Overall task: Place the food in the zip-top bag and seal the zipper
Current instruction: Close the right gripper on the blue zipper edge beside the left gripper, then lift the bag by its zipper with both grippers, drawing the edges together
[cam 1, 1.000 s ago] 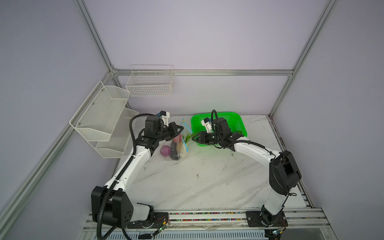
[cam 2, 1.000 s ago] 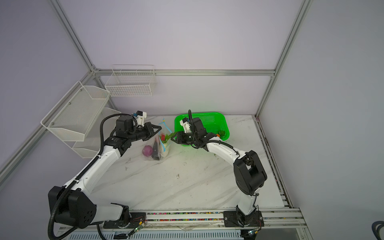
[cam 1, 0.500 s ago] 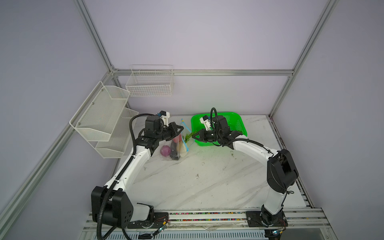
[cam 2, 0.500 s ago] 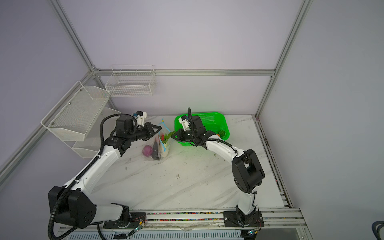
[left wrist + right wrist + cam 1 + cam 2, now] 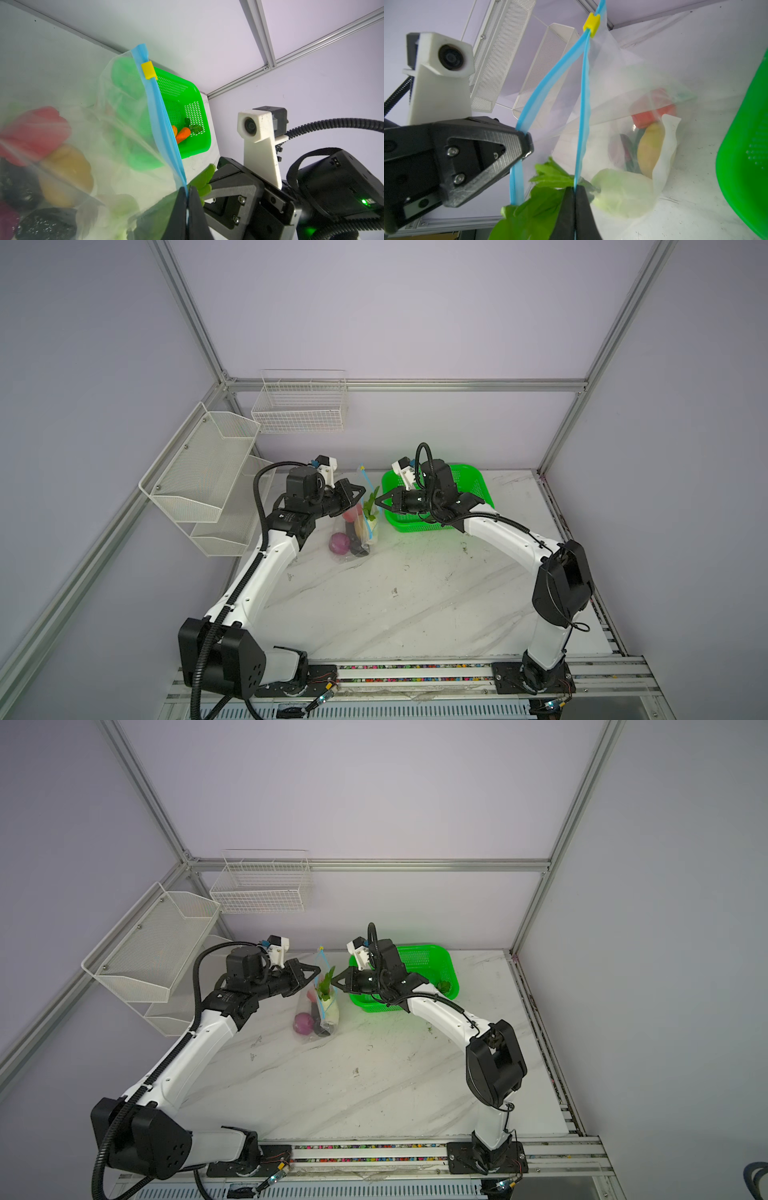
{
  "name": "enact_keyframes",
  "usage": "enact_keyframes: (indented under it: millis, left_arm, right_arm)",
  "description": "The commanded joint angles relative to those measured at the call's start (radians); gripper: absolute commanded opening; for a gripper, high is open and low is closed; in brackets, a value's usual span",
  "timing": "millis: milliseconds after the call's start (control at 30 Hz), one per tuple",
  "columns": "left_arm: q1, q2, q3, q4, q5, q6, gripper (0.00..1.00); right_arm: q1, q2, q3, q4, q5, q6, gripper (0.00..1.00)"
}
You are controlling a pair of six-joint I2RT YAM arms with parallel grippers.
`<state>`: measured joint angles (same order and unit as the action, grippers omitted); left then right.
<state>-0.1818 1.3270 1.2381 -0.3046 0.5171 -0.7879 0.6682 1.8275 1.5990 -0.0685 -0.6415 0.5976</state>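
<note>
The clear crinkly plastic zip-top bag [image 5: 358, 531] stands between our grippers, toy vegetables [image 5: 340, 543] inside. Our left gripper [image 5: 187, 191] is pinched shut on one lip of its light blue zipper strip [image 5: 160, 116], our right gripper [image 5: 573, 190] on the other, leafy toy greens [image 5: 550, 176] poking up between them; the green perforated plastic basket [image 5: 471, 485] sits behind the right gripper

R jaws now tight on zipper [image 5: 582, 104]
</note>
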Motion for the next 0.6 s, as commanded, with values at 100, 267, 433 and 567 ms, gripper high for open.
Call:
enact_keyframes:
  millis: [100,267,433,567]
  left_arm:
    - [0.029,-0.065,0.114,-0.019,-0.024,0.036,0.0]
    - [0.051,-0.081,0.121,-0.036,-0.038,0.038,0.0]
    - [0.078,-0.098,0.106,-0.049,-0.055,0.042,0.0]
    - [0.093,-0.112,0.085,-0.042,-0.057,0.039,0.0]
  right_arm:
    - [0.02,0.02,0.108,-0.058,0.033,-0.006,0.0]
    - [0.029,0.038,0.206,-0.118,0.056,-0.024,0.0]
    - [0.03,0.044,0.268,-0.161,0.08,-0.036,0.0]
    - [0.034,0.051,0.318,-0.195,0.095,-0.043,0.0]
